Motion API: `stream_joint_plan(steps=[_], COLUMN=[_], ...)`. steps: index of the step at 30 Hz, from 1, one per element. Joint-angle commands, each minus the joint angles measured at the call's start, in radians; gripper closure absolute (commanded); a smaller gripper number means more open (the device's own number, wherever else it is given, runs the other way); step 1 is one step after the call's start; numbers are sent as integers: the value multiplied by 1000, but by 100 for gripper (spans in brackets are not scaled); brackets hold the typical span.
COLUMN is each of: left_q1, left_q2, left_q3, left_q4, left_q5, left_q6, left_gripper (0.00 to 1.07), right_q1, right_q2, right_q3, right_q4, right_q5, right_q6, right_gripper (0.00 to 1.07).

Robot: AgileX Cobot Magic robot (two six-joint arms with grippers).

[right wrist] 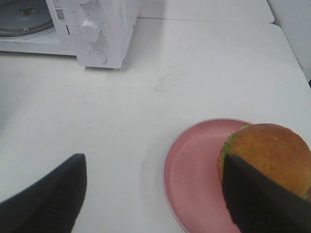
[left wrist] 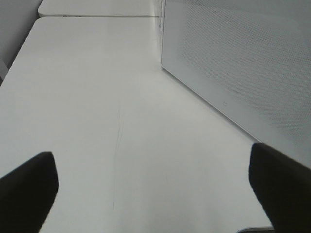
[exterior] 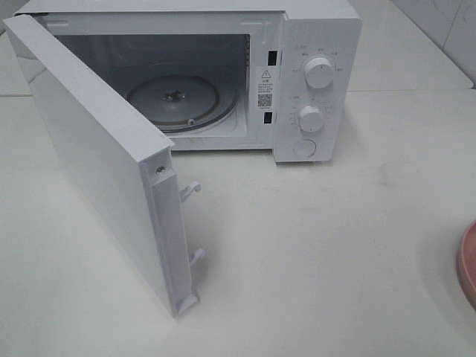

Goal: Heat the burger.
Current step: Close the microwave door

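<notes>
The burger (right wrist: 267, 150), with a golden-brown bun and green lettuce at its edge, sits on a round pink plate (right wrist: 192, 170) in the right wrist view. My right gripper (right wrist: 155, 194) is open above the plate's near side; one finger (right wrist: 257, 199) overlaps the burger, the other (right wrist: 48, 194) is over bare table. In the high view only the plate's edge (exterior: 468, 260) shows at the far right; the burger is out of view there. The white microwave (exterior: 316, 82) stands open, its glass turntable (exterior: 175, 100) bare. My left gripper (left wrist: 155, 194) is open and empty beside the door's outer face.
The microwave door (exterior: 104, 163) swings far out to the left front over the table (exterior: 312, 253). Two knobs (exterior: 318, 73) and a round button are on the microwave's right panel. The door's perforated outer face (left wrist: 243, 63) fills the left wrist view's side.
</notes>
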Motion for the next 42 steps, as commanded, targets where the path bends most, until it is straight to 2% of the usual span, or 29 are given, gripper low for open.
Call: stream_joint_plan(steps=[1,35,42], left_q1=[1,1,1], left_q2=[-5,-5,55], left_q3=[0,-5,-27], left_q4=[-2,-29,-27], left_q5=[-6,-14,-131], left_q6=[-1,-1,-1], left_gripper=[7,7,11], right_q1=[-7,-7,-7], right_q2=[-30,-30,-30], right_q3=[3,3,3], right_q4=[4,4,4], right_q5=[-7,-7,-7], right_q6=[-4,-4,-4], right_gripper=[32,32,32])
